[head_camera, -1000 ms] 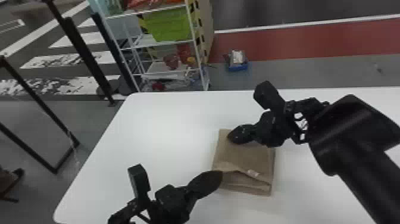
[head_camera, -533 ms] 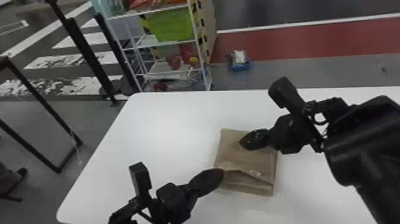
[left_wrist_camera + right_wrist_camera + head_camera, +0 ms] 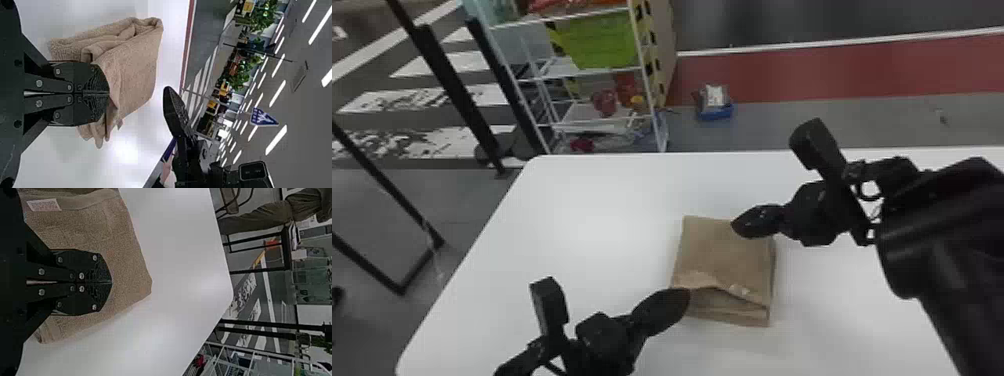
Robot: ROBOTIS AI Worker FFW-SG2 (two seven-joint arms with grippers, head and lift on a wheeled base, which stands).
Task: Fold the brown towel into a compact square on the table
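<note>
Looks nearly finished: find the brown terry-cloth towel (image 3: pixel 719 252) on the smooth white table (image 3: pixel 582 215), folded into a squarish stack. Probably needs its loose near edge tidied. See both black, flat-fingered grippers, left gripper (image 3: pixel 108 93) and right gripper (image 3: pixel 111 282), pressed together, apparently empty.

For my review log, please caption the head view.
Brown towel folded roughly square on a white table, left pincer by its near left corner, right pincer over its far right part.
</note>
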